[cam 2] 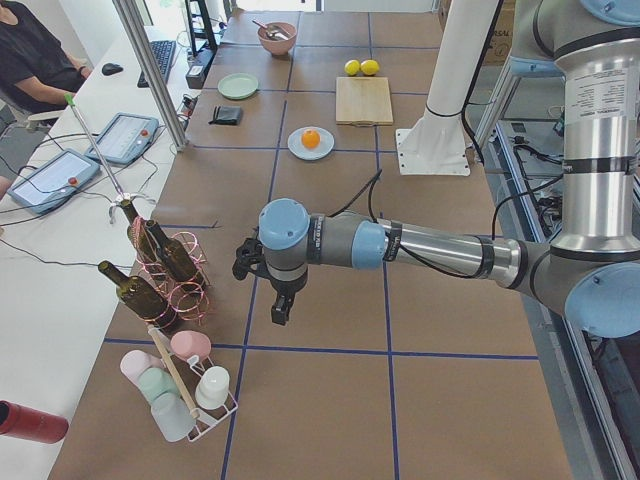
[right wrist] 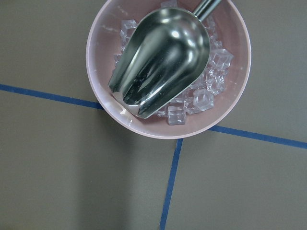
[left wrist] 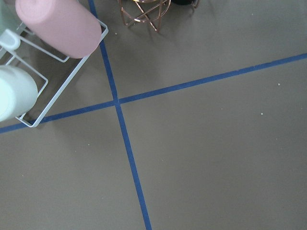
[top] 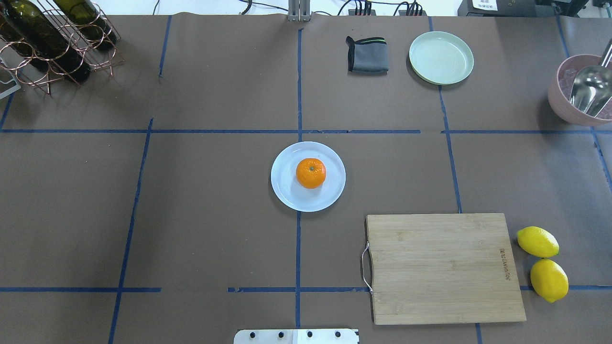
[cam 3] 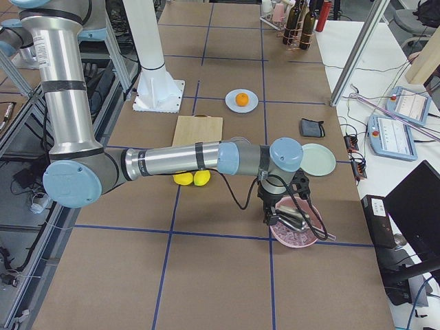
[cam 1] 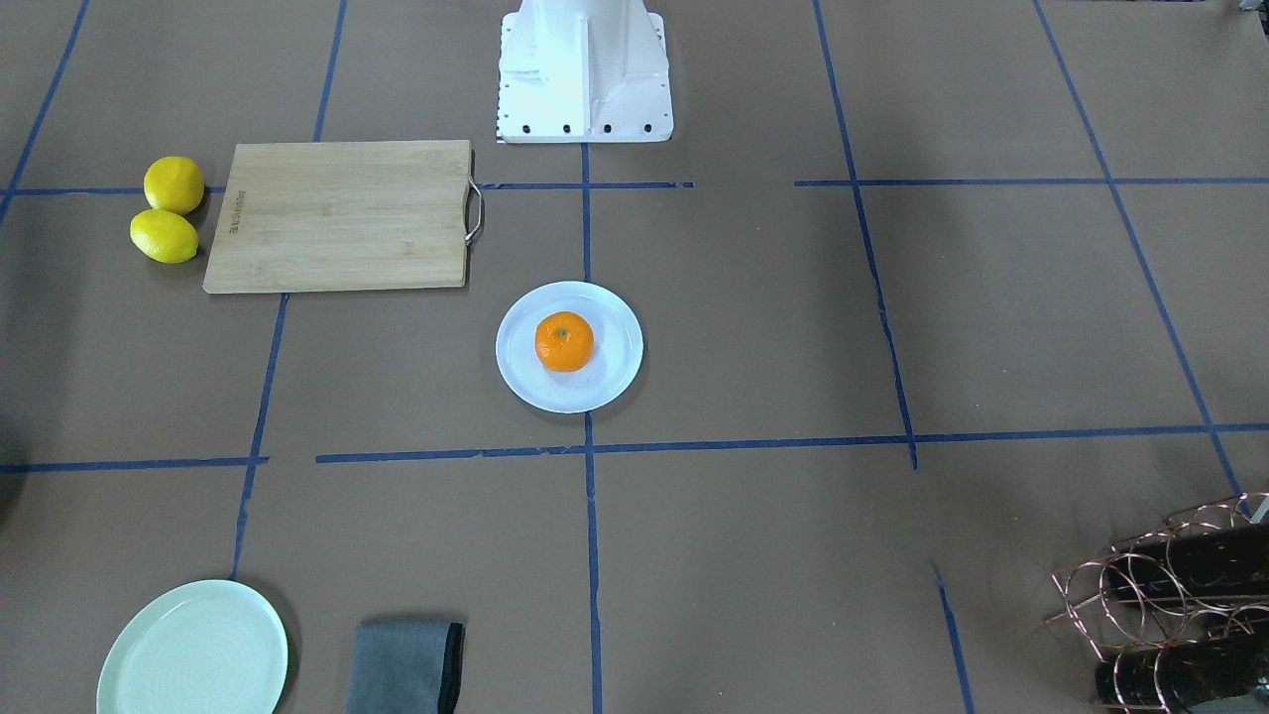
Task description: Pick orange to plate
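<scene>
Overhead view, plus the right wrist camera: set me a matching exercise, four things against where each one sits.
Things:
1. orange
2. lemons
3. scoop
4. grey cloth

Places:
A. in the pink bowl of ice
B. on the white plate
C. next to the green plate
D. beside the cutting board, at the end away from its handle

Pairs: 1-B, 2-D, 3-A, 4-C.

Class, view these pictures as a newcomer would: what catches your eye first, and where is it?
The bright orange sits on the white plate at the centre of the table. Two yellow lemons lie beside the wooden cutting board. A metal scoop rests in a pink bowl of ice.
</scene>
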Tool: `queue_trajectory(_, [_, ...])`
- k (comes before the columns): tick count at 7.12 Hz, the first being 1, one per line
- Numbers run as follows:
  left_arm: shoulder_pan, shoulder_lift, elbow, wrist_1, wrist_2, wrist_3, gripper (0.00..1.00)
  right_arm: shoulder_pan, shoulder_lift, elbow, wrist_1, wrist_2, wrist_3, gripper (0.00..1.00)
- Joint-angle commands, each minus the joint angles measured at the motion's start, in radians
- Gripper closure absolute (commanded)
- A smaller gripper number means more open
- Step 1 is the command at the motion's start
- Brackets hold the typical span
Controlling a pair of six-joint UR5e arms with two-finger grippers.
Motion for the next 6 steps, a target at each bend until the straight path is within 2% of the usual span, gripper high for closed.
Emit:
queue_trajectory(1, [0.01, -0.078, 0.049, -0.001, 0.032, -0.001, 0.0, 0.0, -0.008, -0.013, 0.001, 0.002, 0.005, 0.0])
queue_trajectory(2, [0.008, -0.077, 0.035, -0.001, 0.078, 0.004, 0.0, 0.0, -0.009, -0.018, 0.001, 0.0, -0.002, 0.0])
queue_trajectory(6, [0.003, -0.023, 0.038, 0.055, 0.064, -0.004, 0.0, 0.0, -0.046, -0.016, 0.001, 0.002, 0.005, 0.0])
